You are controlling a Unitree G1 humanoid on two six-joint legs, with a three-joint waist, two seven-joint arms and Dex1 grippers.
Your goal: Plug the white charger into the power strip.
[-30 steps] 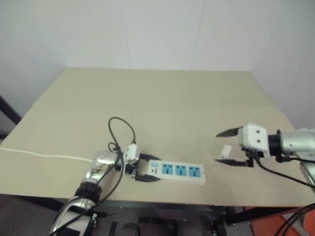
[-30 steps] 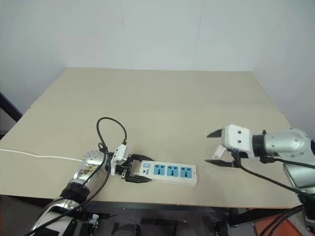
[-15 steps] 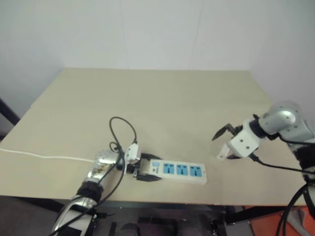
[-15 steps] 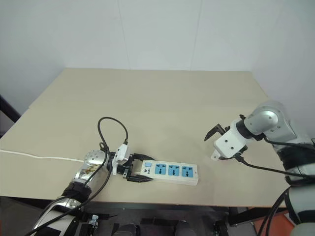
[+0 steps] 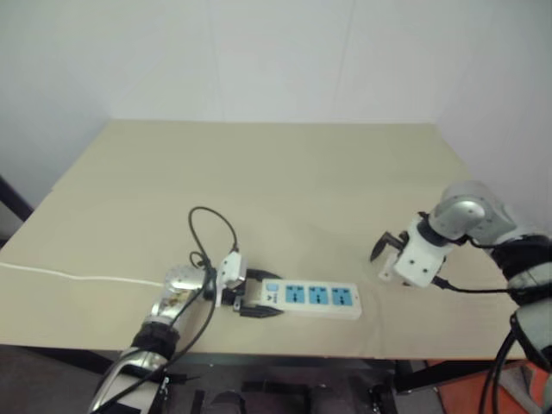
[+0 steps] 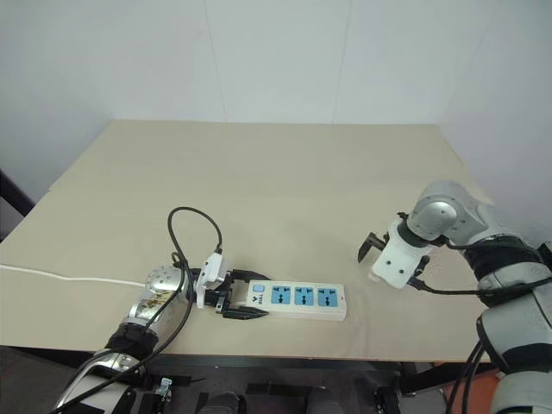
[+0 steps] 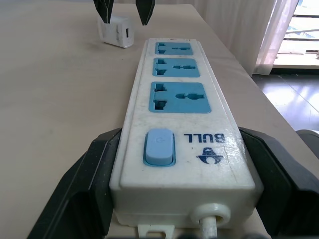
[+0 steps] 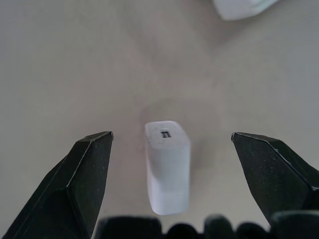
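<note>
The power strip point(image 5: 315, 297) lies along the table's near edge, its three blue socket faces up. My left gripper point(image 7: 182, 164) is shut on its switch end, one black finger point(image 7: 94, 174) pressed to each long side. The white charger point(image 8: 168, 172) lies on the table to the right, apart from the strip's far end, also seen as the small block point(image 7: 115, 31) beyond the last socket. My right gripper point(image 8: 170, 135) points down over the charger and is open, one finger on each side of it and neither touching it.
The tan table point(image 5: 276, 181) stretches back to a white wall. The strip's thin white cord point(image 5: 78, 274) runs off the table's left edge. A black cable loop point(image 5: 211, 228) rises from my left wrist. The strip lies close to the near table edge.
My right gripper has swung from lying level to pointing down and has come lower over the charger. The left gripper and the strip have stayed put.
</note>
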